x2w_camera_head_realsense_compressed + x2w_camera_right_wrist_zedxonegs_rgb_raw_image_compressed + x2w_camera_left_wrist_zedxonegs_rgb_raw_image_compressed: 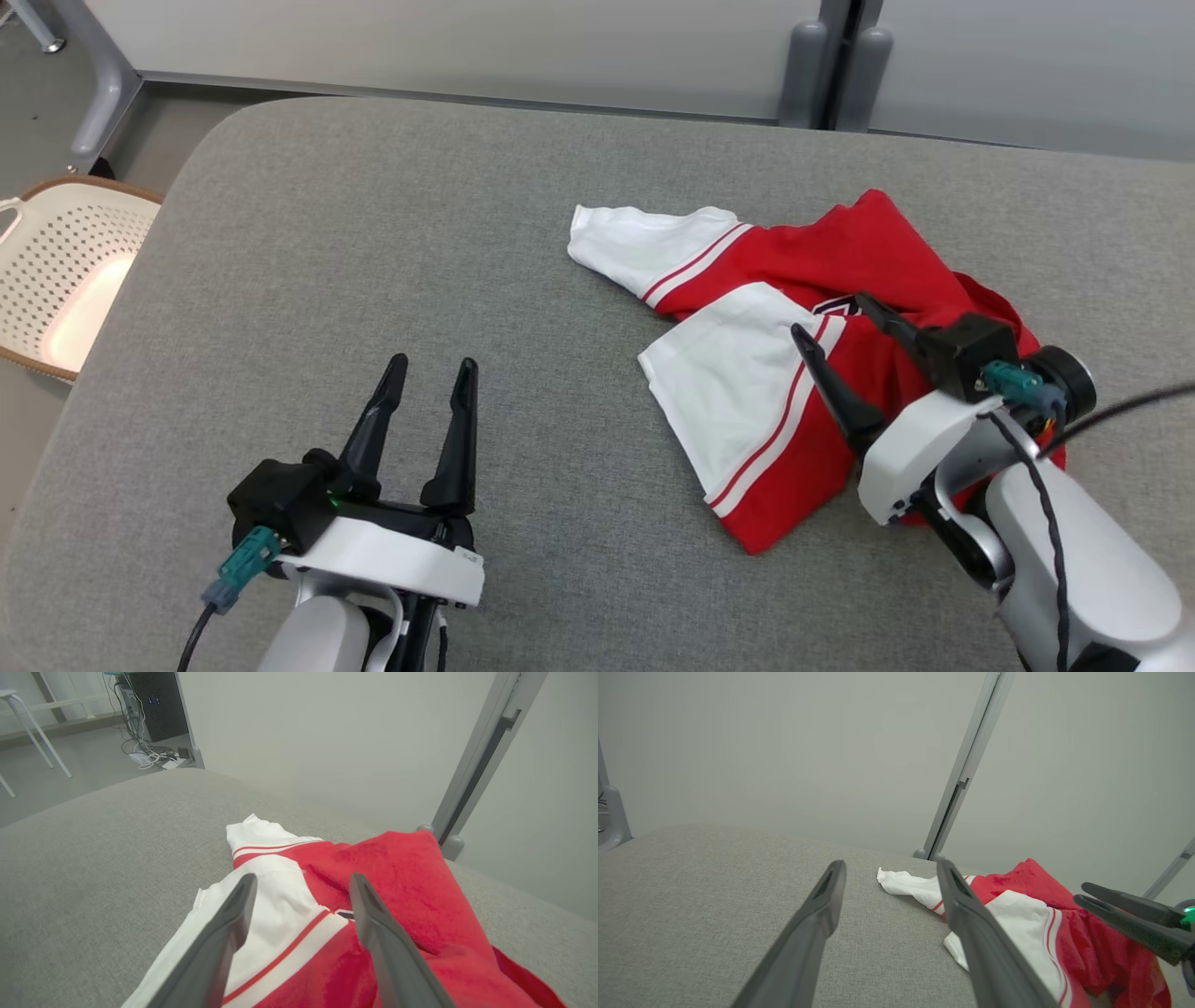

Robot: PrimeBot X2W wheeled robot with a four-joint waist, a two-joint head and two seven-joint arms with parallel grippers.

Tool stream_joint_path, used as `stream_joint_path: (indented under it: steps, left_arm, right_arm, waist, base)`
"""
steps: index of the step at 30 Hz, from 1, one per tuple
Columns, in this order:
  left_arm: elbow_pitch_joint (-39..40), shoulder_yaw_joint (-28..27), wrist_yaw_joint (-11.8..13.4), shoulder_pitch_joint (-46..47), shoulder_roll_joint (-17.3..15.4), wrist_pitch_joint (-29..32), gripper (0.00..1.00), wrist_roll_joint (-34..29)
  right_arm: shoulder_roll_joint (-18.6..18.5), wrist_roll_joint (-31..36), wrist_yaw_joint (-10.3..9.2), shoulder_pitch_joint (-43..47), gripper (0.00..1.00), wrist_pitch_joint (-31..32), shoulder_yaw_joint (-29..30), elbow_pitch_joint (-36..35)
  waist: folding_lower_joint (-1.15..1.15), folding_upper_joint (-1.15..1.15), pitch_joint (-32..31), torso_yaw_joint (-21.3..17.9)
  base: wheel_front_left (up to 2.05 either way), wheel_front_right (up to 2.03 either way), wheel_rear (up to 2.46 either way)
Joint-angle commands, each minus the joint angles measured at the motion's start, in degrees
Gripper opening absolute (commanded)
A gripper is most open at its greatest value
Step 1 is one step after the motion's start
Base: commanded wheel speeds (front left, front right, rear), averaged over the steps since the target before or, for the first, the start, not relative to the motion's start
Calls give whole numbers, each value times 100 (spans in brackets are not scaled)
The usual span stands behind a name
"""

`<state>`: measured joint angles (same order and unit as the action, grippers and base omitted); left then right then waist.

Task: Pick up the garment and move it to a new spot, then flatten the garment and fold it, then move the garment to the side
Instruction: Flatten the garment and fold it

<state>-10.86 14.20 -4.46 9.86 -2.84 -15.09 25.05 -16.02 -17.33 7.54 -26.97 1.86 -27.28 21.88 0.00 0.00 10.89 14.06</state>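
Right gripper [827, 313]: jaws spread, empty, over the crumpled red-and-white garment [747, 373]; contact with the cloth uncertain. Left gripper [434, 362]: jaws spread, empty, above bare grey padded surface [327, 233], well apart from garment. Garment: on surface's right half. White perforated basket [56, 280]: beyond left edge.

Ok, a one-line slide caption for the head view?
Open right pincer over a crumpled red-and-white garment on the grey cushion; open left pincer apart from it.

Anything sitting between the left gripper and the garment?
No. In the head view, the stretch from the left gripper to the garment is bare grey cushion.
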Motion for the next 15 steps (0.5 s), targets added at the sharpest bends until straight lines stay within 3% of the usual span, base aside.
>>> stream_joint_path:
  steps: [1, 7, 14, 15]
  left_arm:
    - [0, 52, 24, 82, -17, -8, 100, 52]
    - [-18, 394, 114, 221, -20, -9, 100, 300]
    - [-59, 477, 176, 246, -20, -9, 100, 451]
    - [-57, 470, 192, 244, -17, -9, 100, 463]
  right_arm:
    - [-79, -171, -9, -54, 100, 144, -92, 92]
    - [-612, -926, -6, -633, 100, 864, -799, 256]
    - [-1003, -1411, -5, -1004, 100, 1165, -1319, 375]
    - [-1037, -1454, -5, -1044, 40, 1171, -1361, 385]
  waist:
    - [0, 0, 90, 104]
    - [0, 0, 272, 414]
    - [0, 0, 354, 626]
    - [0, 0, 352, 641]
  base:
    - [0, 0, 0]
    - [0, 0, 0]
    - [0, 0, 0]
    - [0, 0, 0]
